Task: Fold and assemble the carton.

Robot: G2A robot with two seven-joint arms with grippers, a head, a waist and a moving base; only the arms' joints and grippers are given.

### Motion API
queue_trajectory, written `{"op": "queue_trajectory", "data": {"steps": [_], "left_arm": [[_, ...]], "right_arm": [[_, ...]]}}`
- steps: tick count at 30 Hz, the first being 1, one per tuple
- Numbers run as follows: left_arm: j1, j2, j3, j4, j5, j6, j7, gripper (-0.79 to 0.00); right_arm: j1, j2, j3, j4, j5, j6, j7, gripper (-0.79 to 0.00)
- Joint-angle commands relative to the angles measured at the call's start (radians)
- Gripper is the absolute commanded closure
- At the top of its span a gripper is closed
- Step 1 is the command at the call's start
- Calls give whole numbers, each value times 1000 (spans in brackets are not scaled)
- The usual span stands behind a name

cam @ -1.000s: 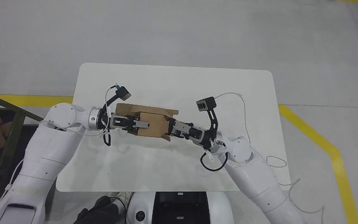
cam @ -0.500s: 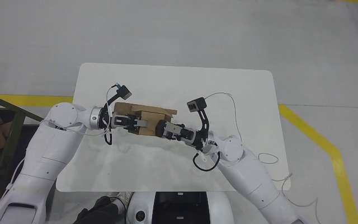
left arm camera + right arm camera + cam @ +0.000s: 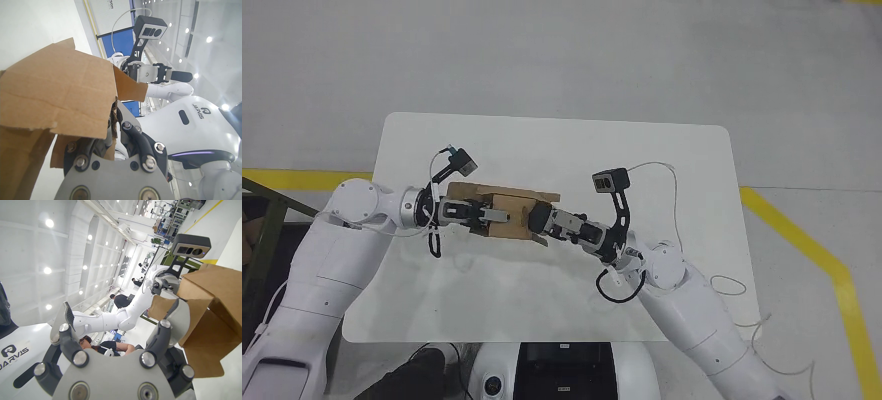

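The top view looks straight down from above the arms, far enough off to take in the whole table (image 3: pixel 662 150) and the floor around it. The left wrist view sits just behind the left gripper (image 3: pixel 113 117), tilted up toward the ceiling, with the carton (image 3: pixel 56 91) very near. The right wrist view looks likewise past the right gripper (image 3: pixel 122 308). All three share the carton. The left wrist view also catches the right wrist camera (image 3: pixel 150 28), and the right wrist view the left wrist camera (image 3: pixel 191 246).

You're working under bright, even light from round ceiling lamps (image 3: pixel 47 270), which flare white in both wrist views. Shadows on the table (image 3: pixel 662 150) are faint and soft; the carton (image 3: pixel 56 85) darkens on its shaded flaps. Straight lines bow near the wrist views' edges.
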State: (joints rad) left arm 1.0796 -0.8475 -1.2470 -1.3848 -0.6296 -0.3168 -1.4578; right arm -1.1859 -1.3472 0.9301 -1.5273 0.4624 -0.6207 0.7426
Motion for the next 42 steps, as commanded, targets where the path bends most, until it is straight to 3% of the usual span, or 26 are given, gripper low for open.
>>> {"op": "queue_trajectory", "data": {"steps": [1,8,16,28,42], "left_arm": [[-13,-2,4,20,-19,24,-12,0],[-94,-15,34,102,-120,152,-78,0],[-190,-30,150,127,-181,284,-78,0],[-295,-46,250,231,-179,229,-78,0],[-307,-53,260,265,-183,213,-78,0]], "right_arm": [[-12,6,21,-13,7,3,15,-785],[-34,23,65,-26,36,56,96,-785],[-9,21,64,-3,83,48,134,-785],[-11,19,58,-9,116,34,146,-785],[-25,20,74,-5,95,-19,117,-785]]}}
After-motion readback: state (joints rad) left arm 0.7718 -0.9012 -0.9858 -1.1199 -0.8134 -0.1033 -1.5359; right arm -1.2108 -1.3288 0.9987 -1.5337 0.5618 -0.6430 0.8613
